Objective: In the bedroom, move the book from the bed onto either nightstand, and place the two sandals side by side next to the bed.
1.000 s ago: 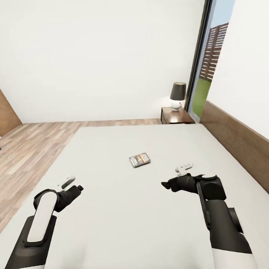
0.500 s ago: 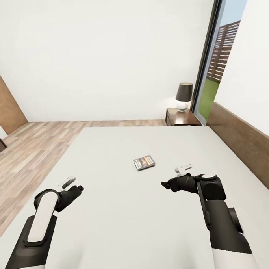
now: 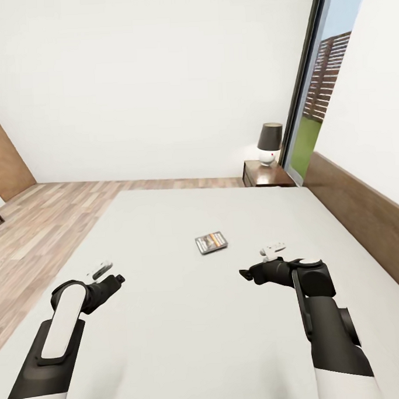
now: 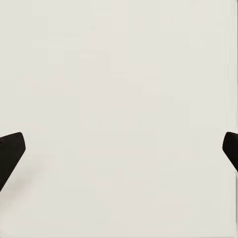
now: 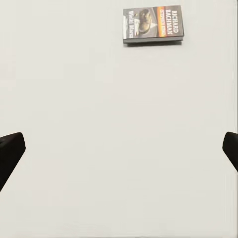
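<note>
With both grippers spread wide and empty, the right gripper [image 3: 245,274] must reach a little left and ahead for the book [image 3: 212,243] on the bed [image 3: 170,318].

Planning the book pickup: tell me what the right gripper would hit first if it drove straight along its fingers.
Probably the bed's bare mattress: the right gripper, open, looks straight onto it, with the book lying off to one side.
</note>
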Controlling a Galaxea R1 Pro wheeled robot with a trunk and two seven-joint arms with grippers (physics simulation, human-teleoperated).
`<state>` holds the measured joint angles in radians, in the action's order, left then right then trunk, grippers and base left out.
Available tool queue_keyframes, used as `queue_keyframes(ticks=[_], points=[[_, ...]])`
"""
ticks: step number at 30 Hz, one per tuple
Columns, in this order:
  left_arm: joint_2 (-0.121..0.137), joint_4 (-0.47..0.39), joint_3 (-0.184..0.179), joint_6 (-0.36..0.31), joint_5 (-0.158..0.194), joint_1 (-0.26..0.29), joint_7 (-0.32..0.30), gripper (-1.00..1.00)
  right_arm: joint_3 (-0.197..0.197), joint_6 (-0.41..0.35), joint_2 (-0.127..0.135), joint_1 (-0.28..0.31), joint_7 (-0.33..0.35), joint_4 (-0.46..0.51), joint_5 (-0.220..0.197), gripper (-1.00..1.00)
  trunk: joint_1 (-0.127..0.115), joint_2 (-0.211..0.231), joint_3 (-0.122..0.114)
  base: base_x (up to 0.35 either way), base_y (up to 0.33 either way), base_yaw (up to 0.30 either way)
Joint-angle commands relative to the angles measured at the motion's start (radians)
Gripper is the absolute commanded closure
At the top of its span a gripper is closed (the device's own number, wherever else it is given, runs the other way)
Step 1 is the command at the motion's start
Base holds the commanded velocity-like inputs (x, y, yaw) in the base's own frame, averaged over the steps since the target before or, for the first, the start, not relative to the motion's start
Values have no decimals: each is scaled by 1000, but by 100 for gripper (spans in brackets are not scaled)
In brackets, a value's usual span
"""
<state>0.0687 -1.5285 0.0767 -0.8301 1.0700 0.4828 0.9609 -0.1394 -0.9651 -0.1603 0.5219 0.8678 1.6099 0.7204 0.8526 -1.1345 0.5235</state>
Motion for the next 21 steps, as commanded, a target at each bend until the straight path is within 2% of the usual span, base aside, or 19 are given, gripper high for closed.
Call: queue_keyframes(ticks=[1, 7, 16, 18, 21], points=[[0, -1, 1, -2, 11, 1, 9, -100, -2, -3, -1, 1, 10, 1, 10, -100, 0, -1, 1, 3, 0, -198], [-4, -5, 3, 4, 11, 3, 11, -100, -3, -4, -1, 1, 10, 1, 10, -100, 0, -1, 0, 2, 0, -200], [-9, -15, 3, 4, 24, 10, 7, -100, -6, -27, -3, 11, 8, -3, 11, -100, 0, -1, 0, 0, 0, -40], [-10, -17, 0, -3, 25, 13, 7, -100, -6, -54, -4, 30, 5, -10, 13, -100, 0, -1, 0, 0, 0, -9], [-10, -18, -9, -36, 25, 23, 5, -100, -8, -82, -6, 111, 2, -60, 15, -100, 0, -1, 0, 0, 0, -5]])
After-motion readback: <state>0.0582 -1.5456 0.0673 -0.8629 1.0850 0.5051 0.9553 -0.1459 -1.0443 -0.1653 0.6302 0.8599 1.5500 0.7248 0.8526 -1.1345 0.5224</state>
